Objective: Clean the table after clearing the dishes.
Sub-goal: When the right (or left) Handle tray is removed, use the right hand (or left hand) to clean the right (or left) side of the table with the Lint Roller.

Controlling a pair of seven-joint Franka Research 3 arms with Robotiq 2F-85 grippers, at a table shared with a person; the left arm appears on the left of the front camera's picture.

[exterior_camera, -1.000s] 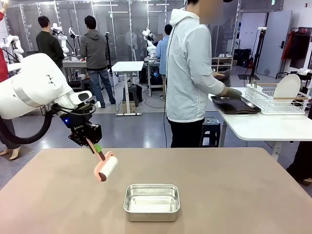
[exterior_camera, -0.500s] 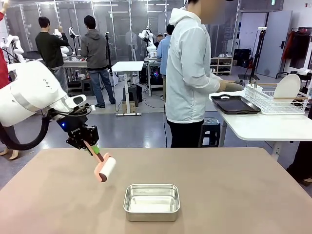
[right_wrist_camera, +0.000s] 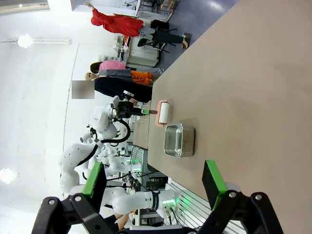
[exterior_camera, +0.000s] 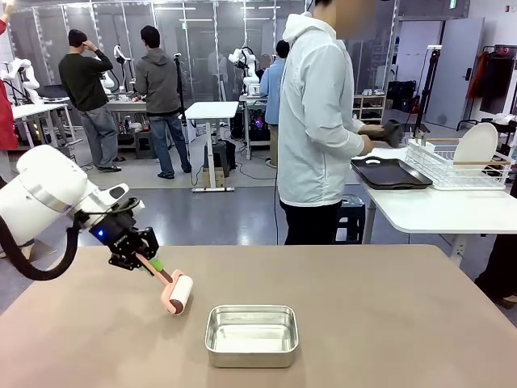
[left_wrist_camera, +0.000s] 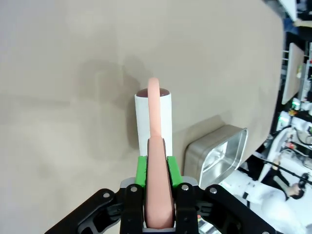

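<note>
Taupe table (exterior_camera: pixel 388 323) lies bare apart from a steel pan (exterior_camera: pixel 251 335). At its left, the left gripper (exterior_camera: pixel 145 260) clamps a pink-handled lint roller (exterior_camera: pixel 178 293), drum just above the surface, unswept tabletop stretching rightward. Right gripper (right_wrist_camera: pixel 153 183) hangs wide, holding nothing.

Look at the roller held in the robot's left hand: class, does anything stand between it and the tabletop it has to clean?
Nothing visible lies under the roller; the left hand is shut on its pink handle, and the table below it is bare. The steel pan sits on the table beside it, toward the middle, and would block a sweep that way.
</note>
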